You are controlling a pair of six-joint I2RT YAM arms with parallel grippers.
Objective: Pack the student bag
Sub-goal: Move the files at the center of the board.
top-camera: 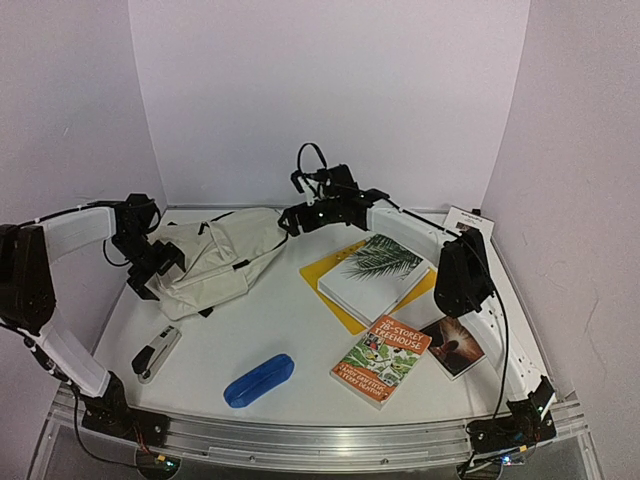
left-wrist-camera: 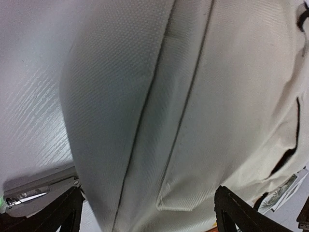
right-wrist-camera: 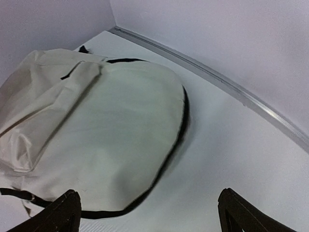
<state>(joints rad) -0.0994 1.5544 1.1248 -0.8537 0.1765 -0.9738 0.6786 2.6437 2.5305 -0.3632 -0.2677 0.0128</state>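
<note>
Two claws (top-camera: pixel 160 262) (top-camera: pixel 290 219) gape wide by the student bag (top-camera: pixel 215 255); books (top-camera: pixel 381 360) show mainly overhead.

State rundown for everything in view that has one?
student bag: lying flat, main compartment looks shut
left gripper: open, close to bag
right gripper: open, near bag
pencil case: closed, outside bag
stapler: shut, outside bag
treehouse book: closed, cover up
palm-leaf book: closed, on yellow folder

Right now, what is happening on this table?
Two robot arms are at the bag, which lies flat at the back left. The left pincer is open at its left end, the right pincer open over its right end; neither holds it. Books, a blue case and a stapler lie outside it.
</note>
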